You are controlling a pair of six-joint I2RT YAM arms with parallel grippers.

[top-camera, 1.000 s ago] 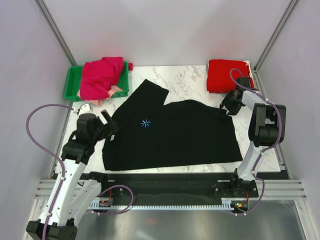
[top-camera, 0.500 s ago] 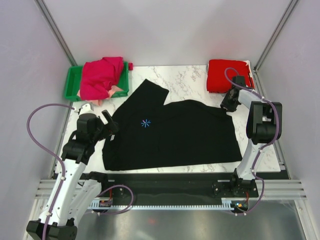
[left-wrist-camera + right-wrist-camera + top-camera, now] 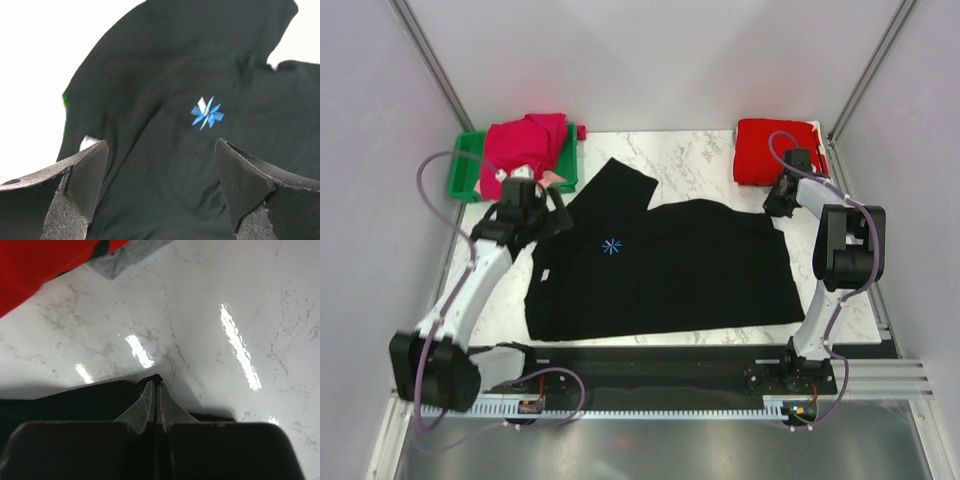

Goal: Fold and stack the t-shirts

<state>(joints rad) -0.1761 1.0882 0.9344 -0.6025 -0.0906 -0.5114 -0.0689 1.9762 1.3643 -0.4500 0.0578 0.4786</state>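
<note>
Black t-shirt (image 3: 670, 270) lay spread flat across the middle of the bench (image 3: 700, 160), small blue logo (image 3: 207, 113) facing up, one sleeve angled toward the far left. Soft, light, limp cloth; it would likely sag and slide on the glossy marble, so it was best taken by pinching corners, hem or sleeve edges, not the middle. Right pincer (image 3: 155, 385) was closed tight at the shirt's far right corner, a small peak of black cloth caught at its tips; the right arm reached forward and low, just beside the folded red t-shirt (image 3: 775, 150). Left pincer (image 3: 161, 144) was spread wide and held nothing, hovering over the shirt's left part. The left arm stretched toward the green bin (image 3: 465, 165), where a magenta t-shirt (image 3: 520, 150) lay heaped.
</note>
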